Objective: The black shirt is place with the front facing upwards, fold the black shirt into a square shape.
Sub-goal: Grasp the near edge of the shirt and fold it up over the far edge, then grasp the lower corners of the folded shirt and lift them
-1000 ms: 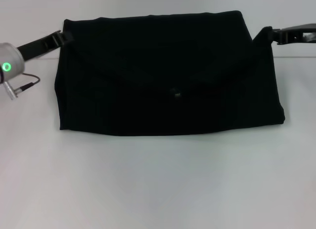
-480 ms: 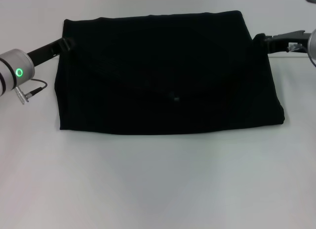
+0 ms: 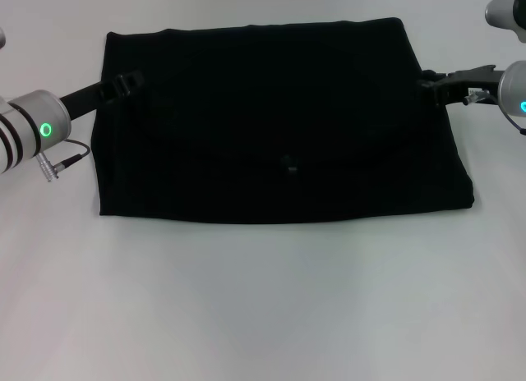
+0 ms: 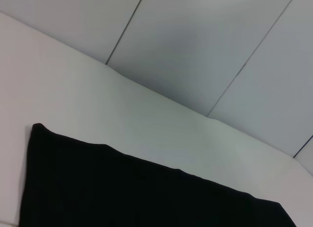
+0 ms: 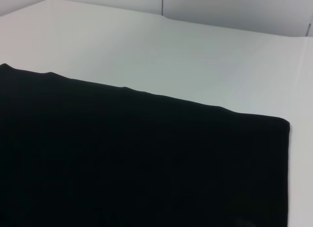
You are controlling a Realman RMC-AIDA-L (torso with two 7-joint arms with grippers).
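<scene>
Both arms have slid inward since a second ago: my left gripper [image 3: 131, 80] has gone from the shirt's upper-left corner to just inside it at the left of the head view, and my right gripper [image 3: 427, 87] has drawn in from the upper right until its tip meets the shirt's right edge.

The black shirt [image 3: 279, 122] fills the upper middle of the frame, its upper layer still hanging from my grippers above the white table [image 3: 263, 299], as a wide rectangle, already folded at least once, with a curved seam line running across its middle. No lettering shows on the upward face.

Whether my fingers are spread or pinched I cannot tell; black tips vanish against black cloth, and neither wrist view shows them, only shirt edge and table.

Handling, as I judge it: light, limp cloth, nothing fragile, but layered now, so a shallow pinch would lift only the top ply and spoil the fold. I'd want to take both layers right at the side edges, near the far corners, and carry them across low and evenly so the cloth doesn't sag or drag the bottom layer along.
</scene>
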